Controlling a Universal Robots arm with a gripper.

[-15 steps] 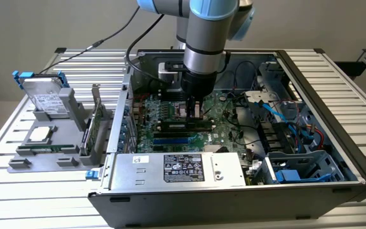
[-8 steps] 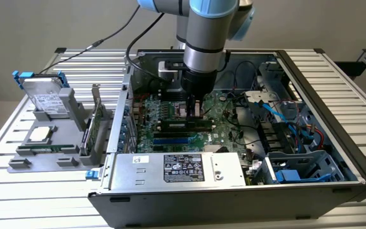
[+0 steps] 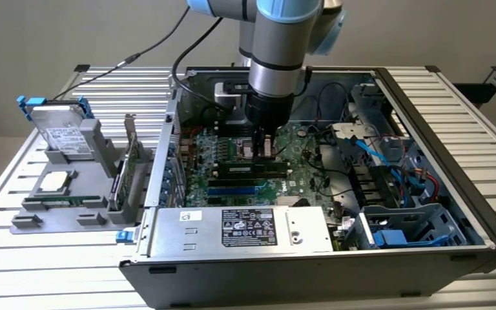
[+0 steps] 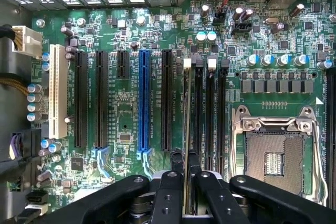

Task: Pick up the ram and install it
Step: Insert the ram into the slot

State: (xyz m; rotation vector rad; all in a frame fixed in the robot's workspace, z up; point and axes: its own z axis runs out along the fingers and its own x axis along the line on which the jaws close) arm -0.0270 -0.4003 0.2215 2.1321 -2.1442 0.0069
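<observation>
Inside the open computer case (image 3: 442, 139) on the worktop, above the motherboard (image 4: 126, 114), the fingers (image 4: 169, 188) are nearly closed, pinching the ram (image 4: 186, 129) edge-on between them. Its long axis runs parallel to the memory slots (image 4: 210, 108), over the outermost one. The adjacent processor socket (image 4: 273, 156) is empty.

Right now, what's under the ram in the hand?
The motherboard's memory slots lie under the ram, which the hand grips edge-on. The slot directly beneath is covered by the ram.
</observation>
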